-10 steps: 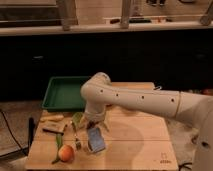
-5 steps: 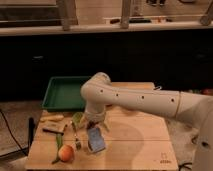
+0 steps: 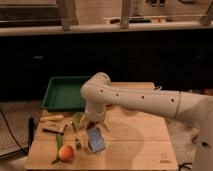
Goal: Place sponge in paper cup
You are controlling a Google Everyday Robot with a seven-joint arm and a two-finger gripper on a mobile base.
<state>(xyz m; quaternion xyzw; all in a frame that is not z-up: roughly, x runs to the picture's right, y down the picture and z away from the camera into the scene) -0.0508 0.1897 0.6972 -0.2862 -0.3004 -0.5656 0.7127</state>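
Note:
The light-blue sponge (image 3: 96,139) is over the wooden table (image 3: 135,145), left of centre, with its upper end right under my gripper (image 3: 95,125). The white arm (image 3: 145,100) reaches in from the right and bends down to that spot. The gripper does not hold the sponge but only hovers above its top edge. The paper cup is out of view or hidden.
A big green tray (image 3: 64,93) sits at the table's back left. A pale green rounded object (image 3: 77,118) lies just left of the gripper. An orange fruit (image 3: 65,153), a fork (image 3: 76,138) and a yellowish item (image 3: 52,118) lie along the left side.

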